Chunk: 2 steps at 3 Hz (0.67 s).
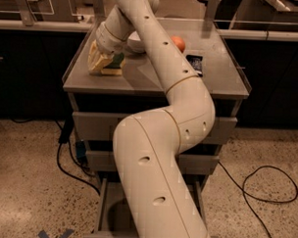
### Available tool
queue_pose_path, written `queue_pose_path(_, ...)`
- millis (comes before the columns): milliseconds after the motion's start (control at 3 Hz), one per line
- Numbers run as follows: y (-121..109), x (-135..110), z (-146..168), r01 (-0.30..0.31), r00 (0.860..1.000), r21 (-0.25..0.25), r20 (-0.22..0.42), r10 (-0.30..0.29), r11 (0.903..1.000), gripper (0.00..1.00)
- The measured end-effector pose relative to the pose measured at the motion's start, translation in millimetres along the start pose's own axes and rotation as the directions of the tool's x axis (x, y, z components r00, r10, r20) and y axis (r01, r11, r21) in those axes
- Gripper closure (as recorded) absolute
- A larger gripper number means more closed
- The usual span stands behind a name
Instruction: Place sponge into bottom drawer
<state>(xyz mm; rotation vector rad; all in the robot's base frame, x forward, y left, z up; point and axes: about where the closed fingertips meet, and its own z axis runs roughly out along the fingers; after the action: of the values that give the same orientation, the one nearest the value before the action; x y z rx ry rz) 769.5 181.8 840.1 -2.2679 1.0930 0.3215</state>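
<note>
The sponge [115,67], yellow with a dark green layer, lies on the left part of the grey cabinet top [145,79]. My gripper [100,60] is down at the sponge, right against its left side. The bottom drawer [102,207] is pulled open at the foot of the cabinet. My arm hides most of its grey floor.
An orange ball [178,43], a white bowl [135,43] and a small dark object [195,64] sit on the cabinet top. The two upper drawers [92,126] are shut. Black cables [264,193] lie on the floor on both sides. A blue tape cross [55,234] marks the floor.
</note>
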Motion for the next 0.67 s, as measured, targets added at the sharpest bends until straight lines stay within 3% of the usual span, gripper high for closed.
queue_pose_path(667, 0.0, 0.0, 0.0, 0.0, 1.0, 0.0, 0.0, 0.0, 1.0, 0.34)
